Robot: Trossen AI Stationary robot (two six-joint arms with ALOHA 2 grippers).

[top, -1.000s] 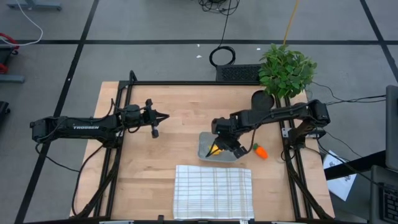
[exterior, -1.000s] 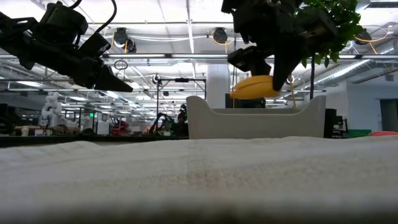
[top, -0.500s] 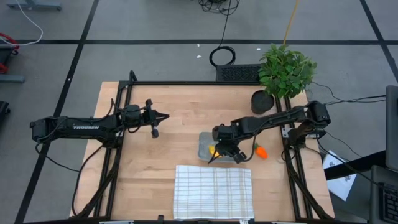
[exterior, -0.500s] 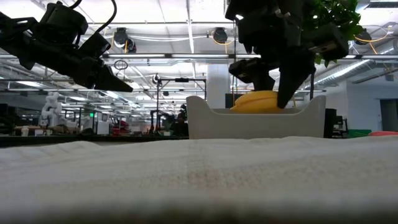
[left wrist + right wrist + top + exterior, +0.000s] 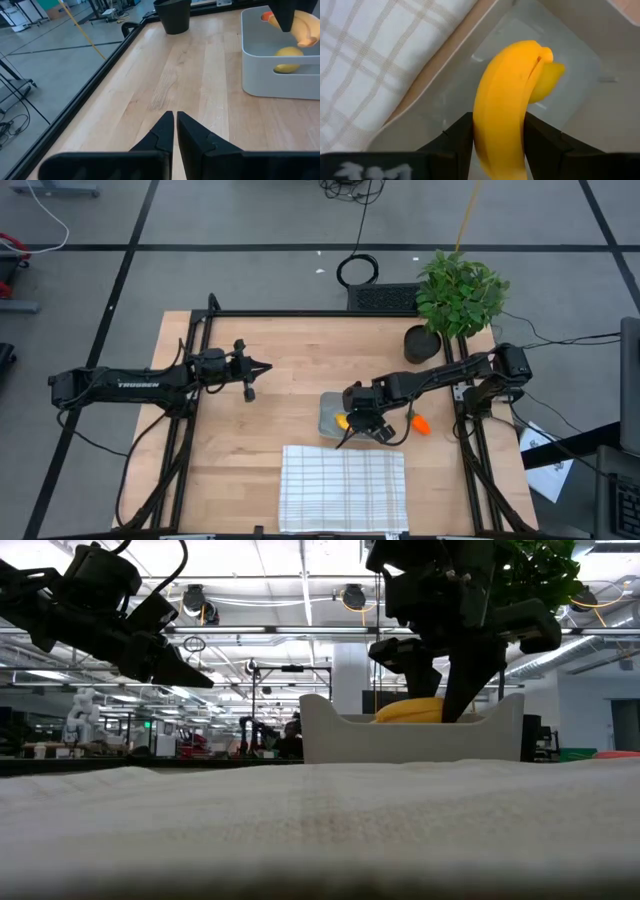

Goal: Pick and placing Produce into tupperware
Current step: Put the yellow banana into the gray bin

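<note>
Over the tupperware [image 5: 338, 416] I have the right end effector [image 5: 495, 131] clamped on the banana [image 5: 507, 102], whose long axis points down into it beside the lemon [image 5: 289, 52]. Carrot [image 5: 419, 423] lies just outside, nearest this arm. Left end effector [image 5: 174, 121], pinched closed, waits well apart.

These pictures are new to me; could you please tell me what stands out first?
The right pincer catches the eye first: it grips the yellow banana low inside the grey tupperware, just beyond the checked cloth. An orange carrot lies on the wood to the container's right. The left pincer hangs shut over the table's left half.
</note>
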